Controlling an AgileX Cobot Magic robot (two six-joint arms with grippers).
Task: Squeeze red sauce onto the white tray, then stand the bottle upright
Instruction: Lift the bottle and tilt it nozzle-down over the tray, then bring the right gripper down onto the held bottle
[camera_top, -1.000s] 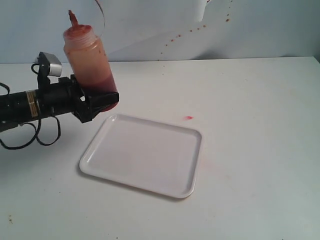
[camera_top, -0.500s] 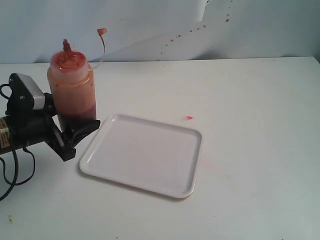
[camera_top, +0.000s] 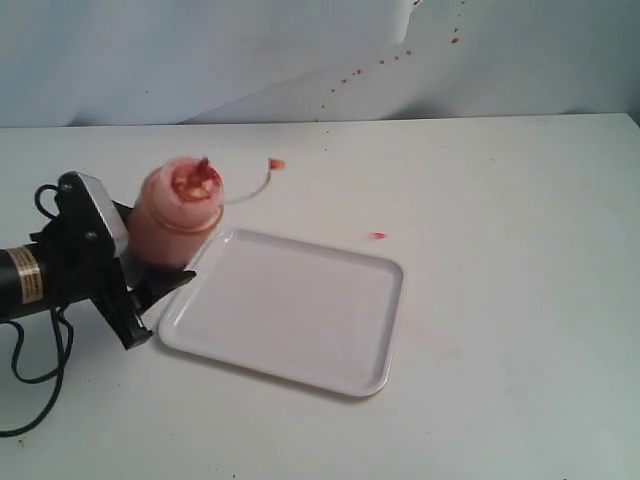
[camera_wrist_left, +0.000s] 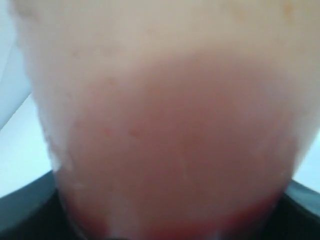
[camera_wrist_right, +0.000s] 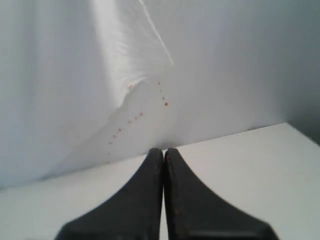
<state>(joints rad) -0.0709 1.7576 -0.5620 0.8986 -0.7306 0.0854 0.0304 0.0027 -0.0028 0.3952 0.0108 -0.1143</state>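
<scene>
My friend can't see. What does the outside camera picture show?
A robot's left fingers hold an orange sauce bottle tipped toward the camera, at the corner of a white tray. No sauce shows on the tray; a red smear lies on the table beyond.

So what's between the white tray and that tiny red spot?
Just bare table lies between the white tray and the red spot, in the exterior view.

table (camera_top: 500, 330): white | on it: white tray (camera_top: 300, 315); small red smear (camera_top: 377, 236) near tray
</scene>
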